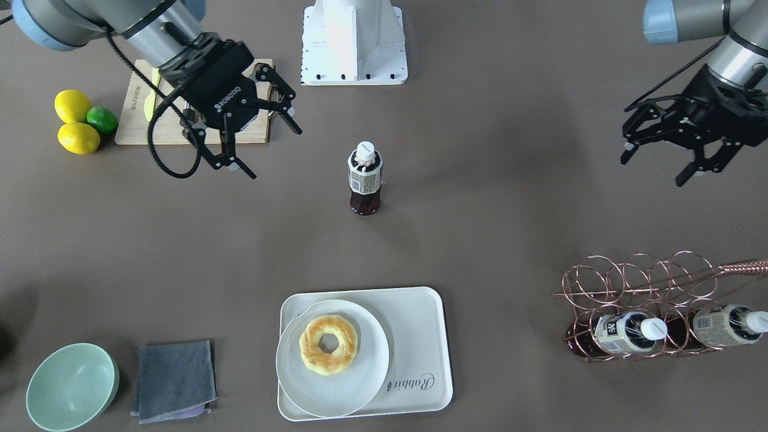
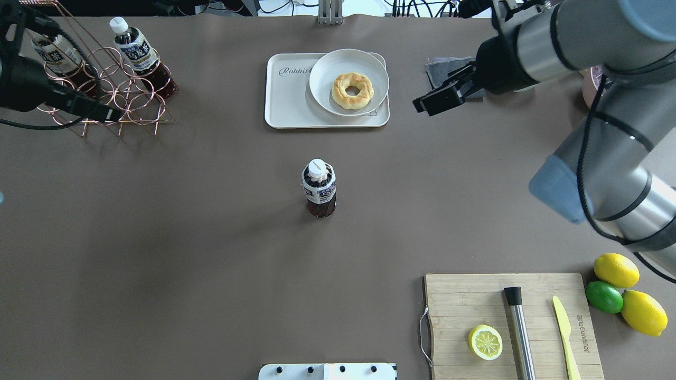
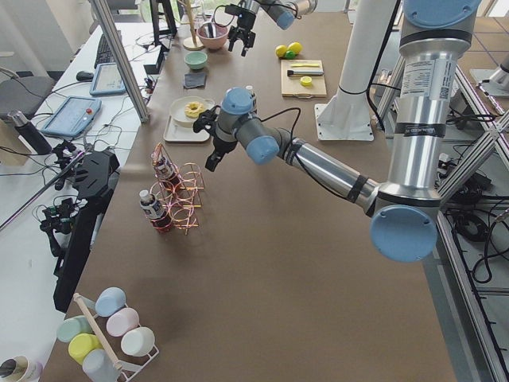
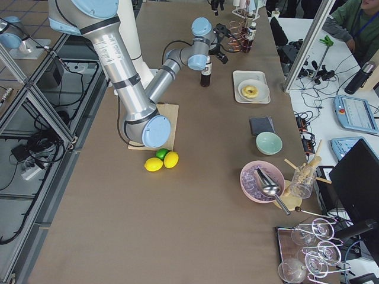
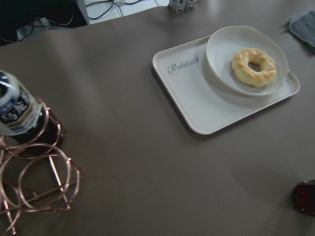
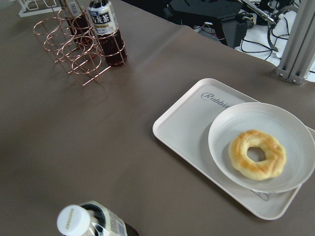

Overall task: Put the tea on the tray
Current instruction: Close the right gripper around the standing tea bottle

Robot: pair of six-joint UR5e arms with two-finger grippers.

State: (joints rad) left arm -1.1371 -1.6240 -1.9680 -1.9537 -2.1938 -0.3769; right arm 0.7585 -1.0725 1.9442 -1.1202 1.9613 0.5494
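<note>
Left gripper (image 1: 653,171) and right gripper (image 1: 275,153) both spread wide.
Tea (image 2: 319,187) upright at bench (image 2: 211,237) centre; tray (image 2: 288,100) at its 12 o'clock, seen overhead.

tea (image 2: 319,189) mid-table, tray (image 2: 289,103) beyond it, plate (image 2: 324,79) on tray

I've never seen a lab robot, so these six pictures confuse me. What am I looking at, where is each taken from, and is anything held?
A two-armed robot stands at a table. Four pictures are from fixed cameras: facing the robot, over its shoulders, and at each table end; two are from wrist cameras. The left gripper and right gripper hang open, holding nothing. The tea bottle stands upright mid-table, apart from the tray, which carries a plate with a doughnut. Two more bottles sit in a wire rack. A cutting board, lemons, bowl and cloth lie nearer the edges.
</note>
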